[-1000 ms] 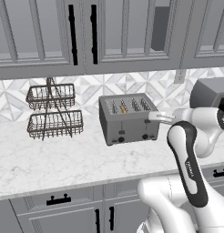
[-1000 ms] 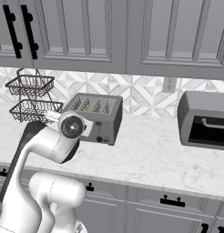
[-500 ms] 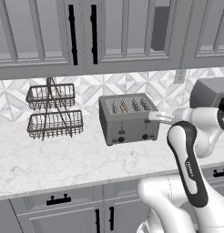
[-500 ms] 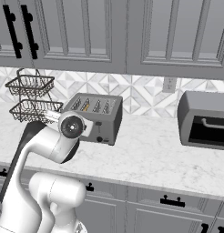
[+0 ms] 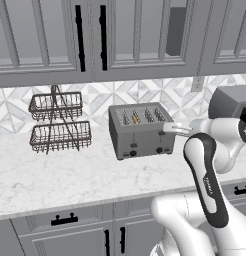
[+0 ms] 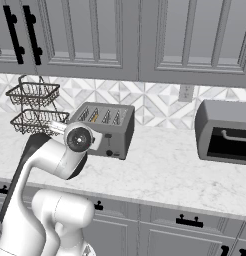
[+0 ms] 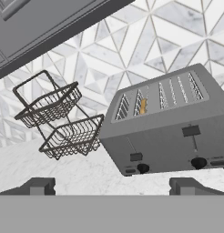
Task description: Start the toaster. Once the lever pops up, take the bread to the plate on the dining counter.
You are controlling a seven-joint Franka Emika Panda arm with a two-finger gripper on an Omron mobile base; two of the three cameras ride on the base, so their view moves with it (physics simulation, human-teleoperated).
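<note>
Grey metal forms the body of the toaster [image 5: 141,131], a boxy four-slot unit standing on the marble-veined counter [image 5: 70,175] against the patterned tile backsplash [image 6: 155,102]. Its front face carries two small dark knobs and two lever slots. In the hand view the toaster [image 7: 170,123] appears tilted, and the two levers sit at different heights: one low near its knob, the other noticeably higher on the front panel.

The bread [image 7: 143,106], a thin orange-brown slice, stands inside the second slot from the side nearest the basket rack, with only its upper edge visible. The same slice shows as a small orange mark in the slot tops in the left base view [image 5: 135,120] and the right base view [image 6: 94,118].

A two-tier dark wire basket rack [image 5: 59,122] stands on the counter beside the toaster, apart from it. A larger grey box appliance with a dark front opening [image 6: 226,133] sits on the counter well apart on the toaster's other side. Grey cabinet doors with black handles [image 5: 90,37] hang above.

The gripper [image 7: 112,186] is spread wide, its two dark fingertips [image 7: 37,186] far apart at the bottom of the hand view. Nothing is between them. The gripper faces the toaster's front without touching it.
</note>
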